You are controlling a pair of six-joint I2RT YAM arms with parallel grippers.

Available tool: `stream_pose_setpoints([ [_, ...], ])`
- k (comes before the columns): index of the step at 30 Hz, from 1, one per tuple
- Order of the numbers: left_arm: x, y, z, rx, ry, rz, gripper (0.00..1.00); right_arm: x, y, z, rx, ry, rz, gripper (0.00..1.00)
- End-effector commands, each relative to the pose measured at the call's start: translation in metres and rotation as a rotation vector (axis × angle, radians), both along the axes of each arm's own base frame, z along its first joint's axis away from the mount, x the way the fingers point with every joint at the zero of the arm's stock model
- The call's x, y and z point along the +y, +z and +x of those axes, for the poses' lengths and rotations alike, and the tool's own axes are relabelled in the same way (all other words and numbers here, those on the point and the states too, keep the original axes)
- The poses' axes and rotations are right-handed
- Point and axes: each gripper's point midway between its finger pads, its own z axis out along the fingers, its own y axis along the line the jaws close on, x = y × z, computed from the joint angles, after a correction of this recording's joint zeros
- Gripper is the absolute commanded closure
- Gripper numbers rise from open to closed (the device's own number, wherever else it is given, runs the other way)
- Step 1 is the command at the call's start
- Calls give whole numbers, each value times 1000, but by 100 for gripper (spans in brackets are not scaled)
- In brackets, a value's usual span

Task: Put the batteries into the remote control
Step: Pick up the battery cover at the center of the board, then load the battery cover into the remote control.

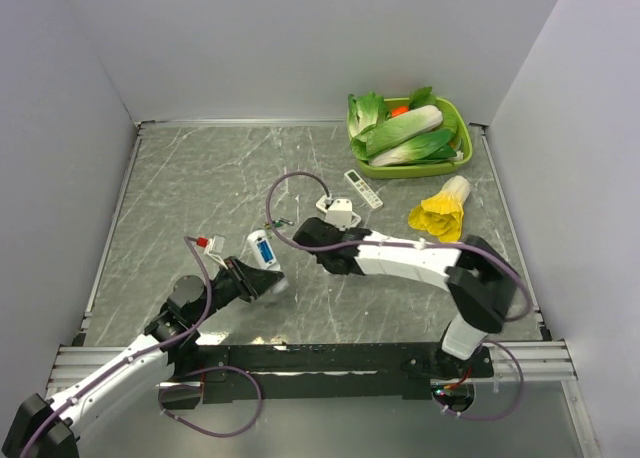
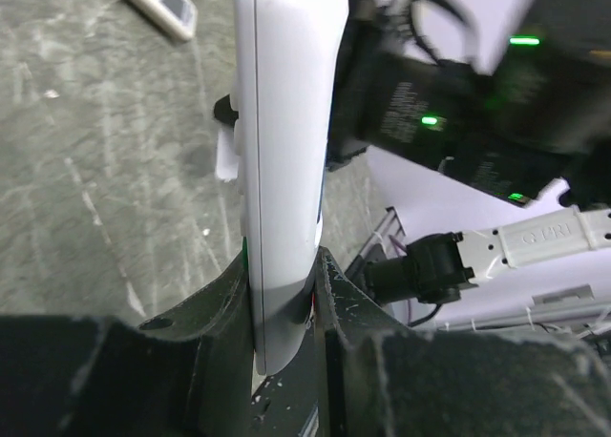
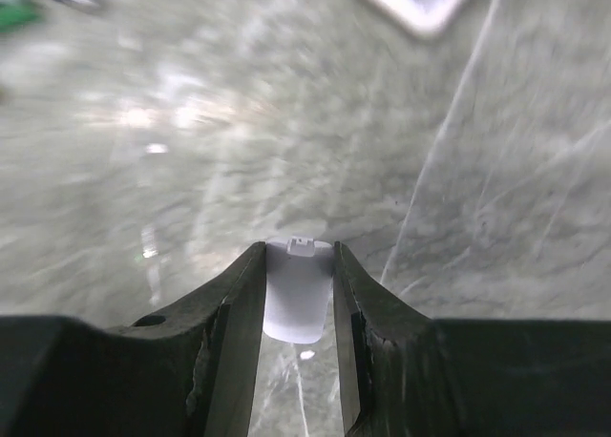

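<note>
My left gripper (image 1: pixel 258 276) is shut on the lower end of the slim white remote control (image 1: pixel 262 250), held off the table; in the left wrist view the remote (image 2: pixel 286 151) stands edge-on between the fingers (image 2: pixel 215 313). Something blue (image 1: pixel 263 248), which seems to be the batteries, shows in its upward face. My right gripper (image 1: pixel 298 234) is just right of the remote. In the right wrist view it (image 3: pixel 298 265) is shut on a small white cover plate (image 3: pixel 298 294) with a clip tab, above the table.
A longer white remote with button rows (image 1: pixel 363 189) lies behind the right arm and shows in the left wrist view (image 2: pixel 158 0). A green basket (image 1: pixel 462 161) of vegetables stands at the back right, with a yellow-white vegetable (image 1: pixel 440 210) in front. A small green item (image 3: pixel 14 12) shows blurred.
</note>
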Motion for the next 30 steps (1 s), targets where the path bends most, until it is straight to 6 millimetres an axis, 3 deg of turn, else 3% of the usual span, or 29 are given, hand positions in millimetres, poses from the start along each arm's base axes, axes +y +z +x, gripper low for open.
stream_pose_setpoints([
  [1,-5,1,-10,-91,-68,-37,99,10,93,17,-333,147,82,93],
  [6,-9,8,-13,-128,-98,-44,99,26,161,7,-578,326,189,95],
  [16,-13,16,-13,-150,-120,-40,99,64,230,-30,-885,599,263,96],
  [24,-11,13,-7,-106,-83,-56,99,97,257,-60,-992,718,332,96],
  [30,-13,21,-7,-110,-91,-88,99,119,249,-67,-977,739,331,96],
])
